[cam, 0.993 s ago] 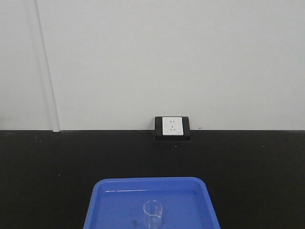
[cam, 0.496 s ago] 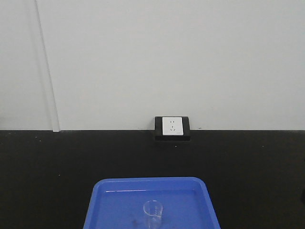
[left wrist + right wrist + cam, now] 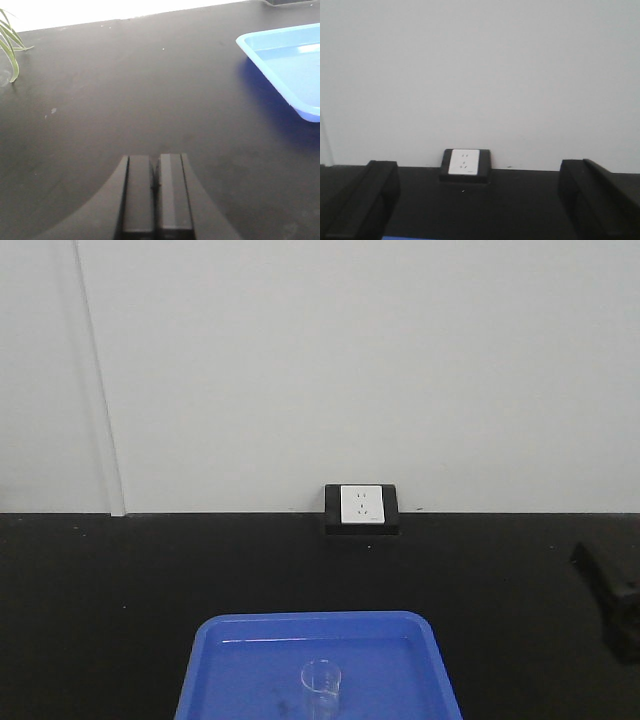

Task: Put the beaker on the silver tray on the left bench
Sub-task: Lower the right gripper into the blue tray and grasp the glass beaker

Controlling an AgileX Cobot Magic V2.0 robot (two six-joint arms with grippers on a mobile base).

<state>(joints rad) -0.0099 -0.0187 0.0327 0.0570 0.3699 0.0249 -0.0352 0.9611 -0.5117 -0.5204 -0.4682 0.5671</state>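
The small clear beaker (image 3: 321,685) stands in the blue plastic tray (image 3: 250,665), the right pincer (image 3: 479,200) is spread wide, the left pincer (image 3: 155,195) is pressed together, and a clumsy bump might tip the beaker.

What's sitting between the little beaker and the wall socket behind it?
Nothing stands there. The front view shows only the far rim of the blue tray holding the beaker, then bare black bench up to the socket.
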